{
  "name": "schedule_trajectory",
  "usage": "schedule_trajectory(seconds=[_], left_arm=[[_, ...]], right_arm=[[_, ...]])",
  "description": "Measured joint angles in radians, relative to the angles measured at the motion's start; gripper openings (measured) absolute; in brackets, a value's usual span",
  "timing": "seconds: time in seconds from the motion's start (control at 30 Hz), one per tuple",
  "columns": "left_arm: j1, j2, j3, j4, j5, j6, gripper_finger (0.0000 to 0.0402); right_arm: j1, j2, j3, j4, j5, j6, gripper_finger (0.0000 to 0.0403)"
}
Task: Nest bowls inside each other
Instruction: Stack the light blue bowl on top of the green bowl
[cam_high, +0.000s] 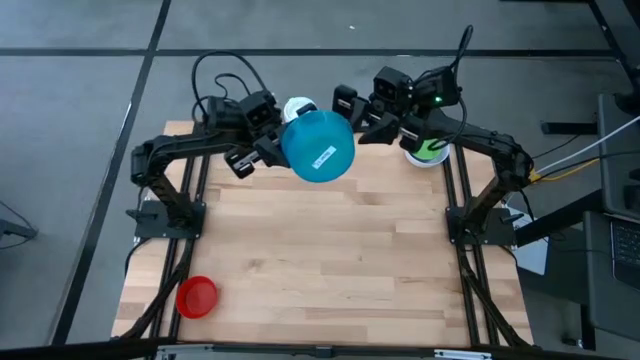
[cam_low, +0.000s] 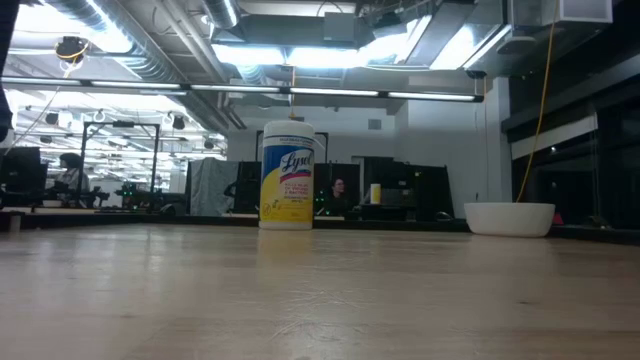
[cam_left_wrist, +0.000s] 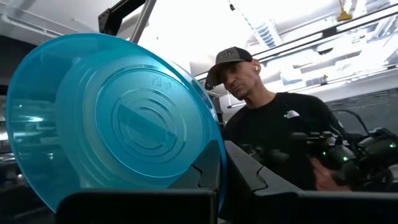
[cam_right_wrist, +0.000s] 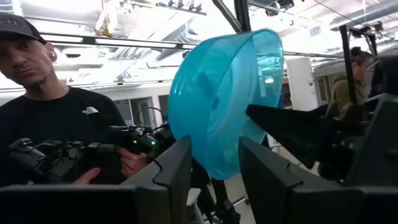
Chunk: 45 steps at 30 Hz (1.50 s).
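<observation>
A light blue bowl (cam_high: 318, 145) hangs on its side high above the table's far middle, with my left gripper (cam_high: 268, 150) shut on it. My right gripper (cam_high: 352, 115) is open just to the bowl's right, and its two fingers (cam_right_wrist: 181, 168) stand close to the bowl. A red bowl (cam_high: 197, 296) sits on the table near the front left corner. At the far right, a white bowl (cam_high: 428, 152) with green inside it rests on the table; the low view also shows the white bowl (cam_low: 510, 218). My left gripper pinches the bowl's rim (cam_left_wrist: 214, 180), with one finger outside the wall and the other (cam_right_wrist: 280, 124) reaching into the hollow. The bowl is lifted clear and tipped on its side, its hollow (cam_left_wrist: 134, 121) toward the left wrist. My right gripper does not yet have the bowl's wall between its fingers; I cannot tell whether they touch it.
A tall white container with a yellow label (cam_low: 287, 175) stands at the table's far edge, just behind the held bowl. A person in a black shirt (cam_left_wrist: 273, 124) stands at the table's near side. Bare wood fills the table's middle and near right.
</observation>
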Motion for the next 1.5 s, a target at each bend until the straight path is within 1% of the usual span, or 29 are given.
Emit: schedule_trajectory(seconds=[0.1, 0.27, 0.53, 0.93, 1.07, 1.17, 1.23, 1.3, 1.33, 1.5], left_arm=[[0.000, 0.009, 0.006, 0.001, 0.000, 0.000, 0.0002], [0.000, 0.010, 0.005, 0.002, -0.004, 0.000, 0.0002], [0.000, 0.010, 0.005, 0.000, -0.012, 0.000, 0.0002], [0.001, 0.017, 0.005, -0.001, -0.021, 0.001, 0.0002], [0.001, 0.022, 0.005, 0.005, -0.028, 0.004, 0.0002], [0.002, 0.022, 0.005, 0.008, -0.030, 0.004, 0.0002], [0.002, 0.022, 0.005, 0.008, -0.030, 0.004, 0.0002], [0.003, 0.022, 0.005, 0.006, -0.031, 0.004, 0.0003], [0.003, 0.022, 0.005, 0.005, -0.031, 0.004, 0.0003], [0.003, 0.023, 0.004, -0.002, -0.026, -0.006, 0.0014]], right_arm=[[0.010, 0.000, 0.000, 0.008, 0.000, 0.002, 0.0135], [0.024, 0.000, 0.041, 0.011, -0.003, 0.005, 0.0122], [0.024, 0.001, 0.070, 0.002, -0.008, 0.003, 0.0107], [0.073, 0.031, 0.072, -0.007, -0.003, 0.007, 0.0122], [0.082, 0.036, 0.071, 0.003, 0.009, 0.002, 0.0120], [0.082, 0.035, 0.071, 0.005, 0.030, -0.001, 0.0101], [0.082, 0.035, 0.071, 0.016, 0.026, -0.025, 0.0070], [0.085, 0.034, 0.072, 0.033, 0.003, -0.049, 0.0027], [0.089, 0.033, 0.072, 0.035, 0.000, -0.056, 0.0016], [0.094, 0.034, 0.077, 0.034, -0.015, -0.061, 0.0006]])
